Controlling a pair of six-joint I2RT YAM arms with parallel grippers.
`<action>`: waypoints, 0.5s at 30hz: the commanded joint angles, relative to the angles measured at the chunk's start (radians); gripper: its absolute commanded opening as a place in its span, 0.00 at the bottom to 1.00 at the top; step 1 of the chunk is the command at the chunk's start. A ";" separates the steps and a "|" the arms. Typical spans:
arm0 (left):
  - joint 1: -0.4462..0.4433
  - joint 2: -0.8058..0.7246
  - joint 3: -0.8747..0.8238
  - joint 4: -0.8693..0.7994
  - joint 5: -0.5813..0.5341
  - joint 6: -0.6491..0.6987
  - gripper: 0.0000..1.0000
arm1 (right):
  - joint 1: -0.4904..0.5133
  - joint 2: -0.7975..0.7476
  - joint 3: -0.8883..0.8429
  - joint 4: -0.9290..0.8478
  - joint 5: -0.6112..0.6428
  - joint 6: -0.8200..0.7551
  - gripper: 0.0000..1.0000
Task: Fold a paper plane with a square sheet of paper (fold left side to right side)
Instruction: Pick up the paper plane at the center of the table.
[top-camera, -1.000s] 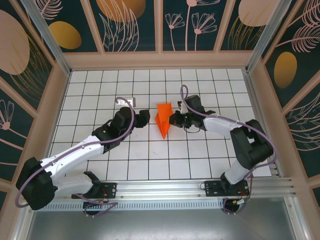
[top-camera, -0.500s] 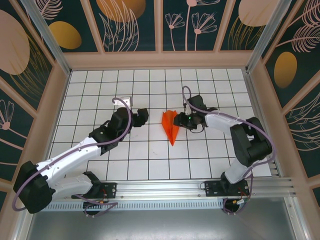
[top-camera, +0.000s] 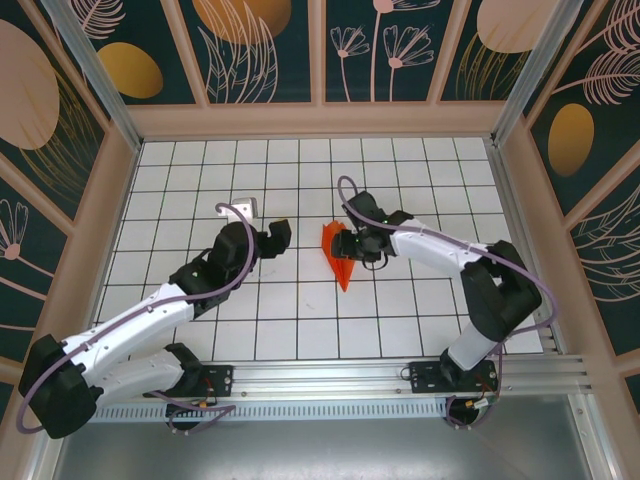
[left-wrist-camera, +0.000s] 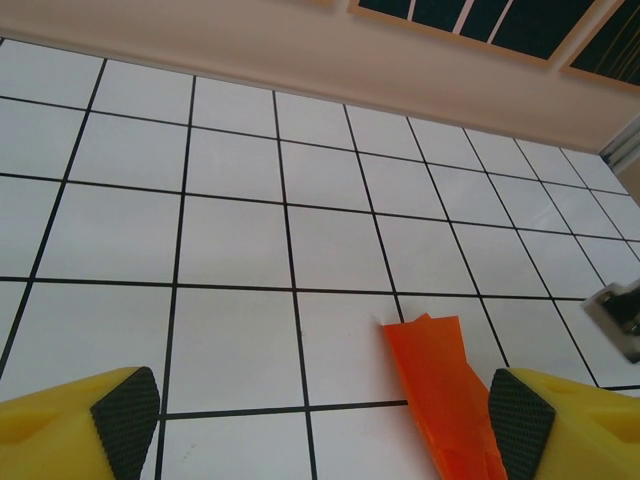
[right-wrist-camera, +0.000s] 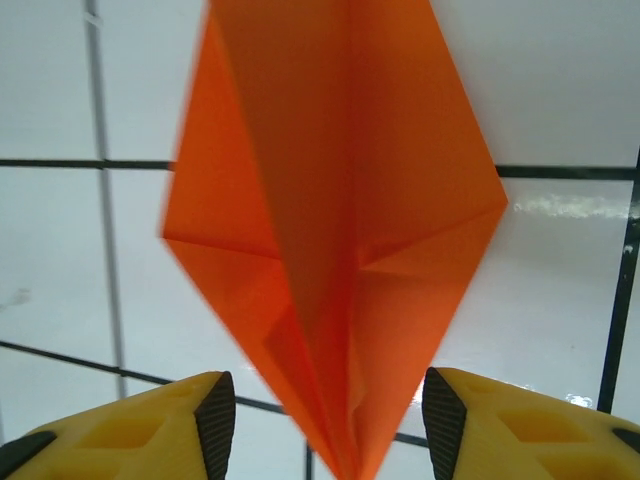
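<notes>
Shifted left since half a second ago, the right gripper (right-wrist-camera: 328, 405) sits over the paper (right-wrist-camera: 340, 200), jaws apart with a folded corner between the pads and nothing clamped. That paper lies on the table (left-wrist-camera: 230, 250) between the arms, a narrow pointed shape with a centre crease and side flaps. Nearby to its left, the left gripper (left-wrist-camera: 322, 415) hangs wide and empty. Most folds look done; likely the final halving and wings remain.

The orange paper plane (top-camera: 340, 256), a slim dart with a centre crease, lies mid-table (top-camera: 200, 330), pointing toward the near edge.
</notes>
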 joint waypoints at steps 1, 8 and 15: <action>0.000 -0.019 -0.020 0.002 -0.022 0.014 0.88 | 0.019 0.042 0.036 -0.045 0.045 0.020 0.56; 0.000 -0.019 -0.023 -0.001 -0.021 0.012 0.90 | 0.043 0.096 0.052 -0.025 0.033 0.013 0.56; 0.001 -0.016 -0.025 0.000 -0.019 0.009 0.91 | 0.057 0.111 0.078 -0.037 0.047 0.003 0.56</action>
